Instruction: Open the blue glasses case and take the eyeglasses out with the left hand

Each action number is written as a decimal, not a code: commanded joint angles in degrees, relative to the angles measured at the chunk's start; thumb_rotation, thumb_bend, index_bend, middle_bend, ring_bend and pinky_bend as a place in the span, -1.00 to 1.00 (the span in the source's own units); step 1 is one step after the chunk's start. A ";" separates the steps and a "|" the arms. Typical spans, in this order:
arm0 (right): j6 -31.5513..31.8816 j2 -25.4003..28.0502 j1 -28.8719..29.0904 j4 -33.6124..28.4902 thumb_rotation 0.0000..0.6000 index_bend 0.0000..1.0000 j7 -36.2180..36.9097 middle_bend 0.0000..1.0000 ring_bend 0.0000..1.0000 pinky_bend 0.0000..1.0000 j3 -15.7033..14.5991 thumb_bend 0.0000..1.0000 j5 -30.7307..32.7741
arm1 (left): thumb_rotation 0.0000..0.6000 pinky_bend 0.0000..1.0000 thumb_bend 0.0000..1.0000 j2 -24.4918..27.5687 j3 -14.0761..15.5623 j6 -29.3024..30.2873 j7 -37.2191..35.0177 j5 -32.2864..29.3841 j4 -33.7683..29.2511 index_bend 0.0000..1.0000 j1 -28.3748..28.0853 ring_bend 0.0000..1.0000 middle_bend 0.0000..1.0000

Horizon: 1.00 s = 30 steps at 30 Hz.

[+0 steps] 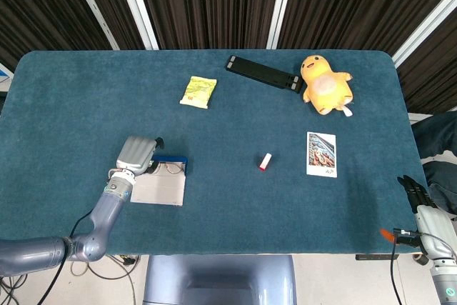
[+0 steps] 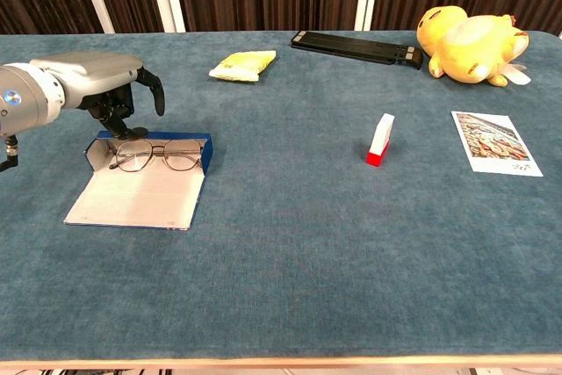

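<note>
The left hand [image 2: 105,85] hovers above the far left corner of the blue glasses case [image 2: 145,180], fingers [image 2: 156,94] curled downward and apart, holding nothing. The case lies open on the teal table [image 2: 290,243], its pale lined lid spread flat toward the near edge and its shallow blue tray behind. The eyeglasses [image 2: 156,155], thin wire frames with round lenses, rest in that tray, leaning against its wall, just below the fingertips and not touched by them.

The right hand [image 1: 418,194] shows only in the head view, off the table's near right corner, dark fingers straight and apart, with nothing in them.

Further out are a red-and-white small upright box [image 2: 380,140], a printed photo card [image 2: 491,141], a yellow snack packet [image 2: 243,64], a black flat bar [image 2: 356,47] and a yellow plush duck [image 2: 470,34]. No writing is legible.
</note>
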 commanded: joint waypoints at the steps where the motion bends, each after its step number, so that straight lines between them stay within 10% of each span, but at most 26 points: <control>1: -0.08 0.01 0.03 -0.07 1.00 -1.00 -0.11 -1.00 -1.00 -0.60 0.03 -0.74 0.15 | 1.00 0.99 -0.29 -0.28 0.21 -1.25 0.21 -0.32 1.06 -0.24 -0.22 0.79 0.95; 30: -0.25 0.05 0.02 -0.29 1.00 -1.00 -0.40 -1.00 -1.00 -0.60 0.10 -0.74 0.42 | 1.00 0.99 -0.11 -2.13 -0.73 -3.60 -0.13 -1.77 3.86 -0.04 -0.26 0.79 0.95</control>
